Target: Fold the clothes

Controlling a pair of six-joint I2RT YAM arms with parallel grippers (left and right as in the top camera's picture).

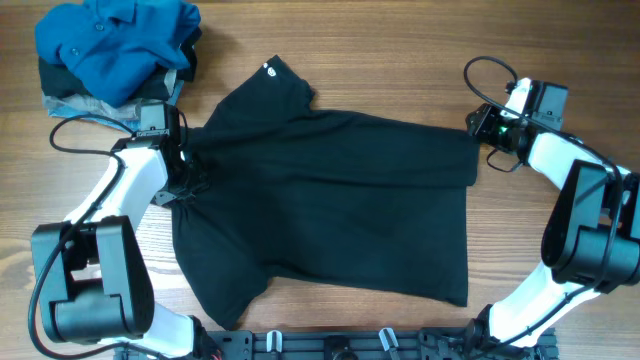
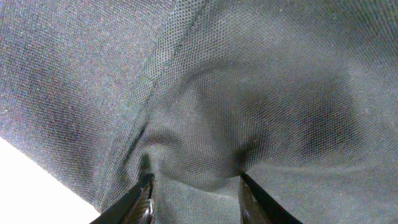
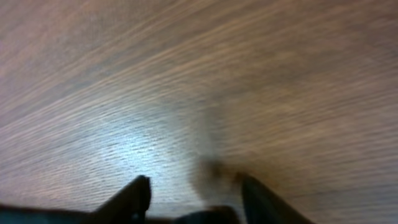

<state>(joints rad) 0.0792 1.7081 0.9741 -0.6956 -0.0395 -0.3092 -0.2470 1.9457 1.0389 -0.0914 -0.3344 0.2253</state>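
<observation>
Two grippers: at opposite ends of black T-shirt [image 1: 330, 200].
T-shirt: flat on table [image 1: 400, 60], just beside blue shirt pile [image 1: 115, 45], long axis running away from pile.
Left gripper [image 1: 190, 180]: half parted, tips on puckered pile-side edge, nothing clamped.
Right gripper [image 1: 483, 125]: parted, empty, over bare wood just off far corner.

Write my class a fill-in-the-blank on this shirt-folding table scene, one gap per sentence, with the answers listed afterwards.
1. The black T-shirt lies spread on a table made of ____.
2. The bunched shirt in the far left corner is coloured ____.
3. The fingers pressing into the T-shirt's fabric belong to the ____ gripper.
4. The right gripper hovers over bare table, holding ____.

Missing words: wood; blue; left; nothing.
</observation>
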